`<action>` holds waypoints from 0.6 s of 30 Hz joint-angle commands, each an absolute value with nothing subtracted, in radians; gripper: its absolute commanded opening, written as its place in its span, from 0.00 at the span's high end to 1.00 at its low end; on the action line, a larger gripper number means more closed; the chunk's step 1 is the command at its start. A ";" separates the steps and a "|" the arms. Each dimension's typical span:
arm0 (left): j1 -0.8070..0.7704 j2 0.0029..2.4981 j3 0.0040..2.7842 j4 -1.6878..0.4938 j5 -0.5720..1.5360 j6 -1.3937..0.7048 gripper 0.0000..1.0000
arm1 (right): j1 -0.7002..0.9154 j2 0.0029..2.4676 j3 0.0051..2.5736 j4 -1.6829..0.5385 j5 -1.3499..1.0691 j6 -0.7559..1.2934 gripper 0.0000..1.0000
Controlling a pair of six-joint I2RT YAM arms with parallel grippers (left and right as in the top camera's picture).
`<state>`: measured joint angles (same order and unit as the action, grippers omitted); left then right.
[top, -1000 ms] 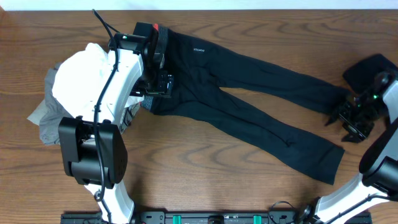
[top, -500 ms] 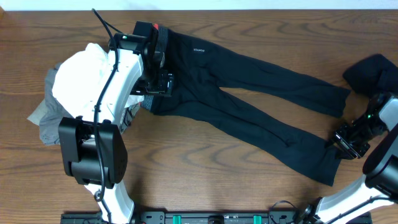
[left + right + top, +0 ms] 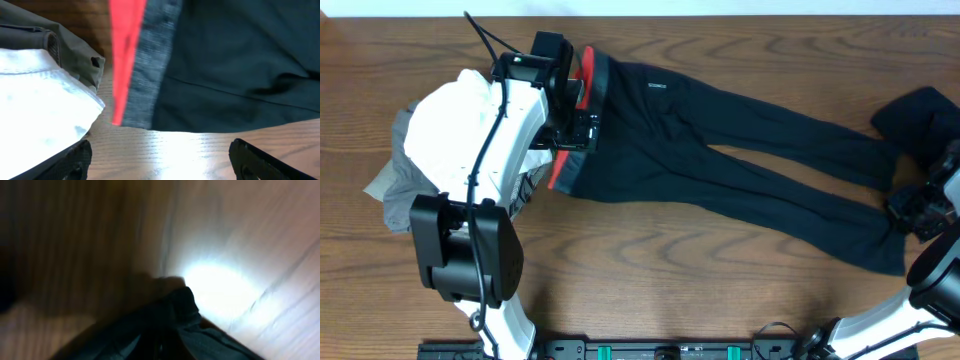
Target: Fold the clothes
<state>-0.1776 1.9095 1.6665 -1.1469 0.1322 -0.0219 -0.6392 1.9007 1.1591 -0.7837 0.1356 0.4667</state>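
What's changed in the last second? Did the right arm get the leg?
Yes. The right gripper swung down to the lower leg's cuff, shut its fingers on it and pulled the trousers rightwards. The legs straightened, and the red lining now shows at the waistband. The left gripper stays open above the waistband. The pale clothes pile and black garment haven't moved.

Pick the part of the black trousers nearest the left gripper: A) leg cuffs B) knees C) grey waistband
C: the left gripper hangs open right beside the black trousers' grey waistband, with the red lining showing.
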 commanded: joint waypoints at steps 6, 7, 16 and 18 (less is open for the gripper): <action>-0.178 1.883 1.684 -1.196 0.139 -0.009 0.10 | -0.644 1.915 1.336 -0.834 0.139 0.378 0.71; -0.178 1.883 1.674 -1.208 0.139 -0.009 0.10 | -0.646 1.913 1.372 -0.874 0.102 0.377 0.64; -0.178 1.884 1.448 -1.074 0.139 -0.021 0.11 | -0.651 1.863 1.540 -1.132 -0.170 0.289 0.50; -0.178 1.883 1.372 -0.985 0.139 -0.020 0.10 | -0.651 1.858 1.540 -1.170 -0.190 0.270 0.49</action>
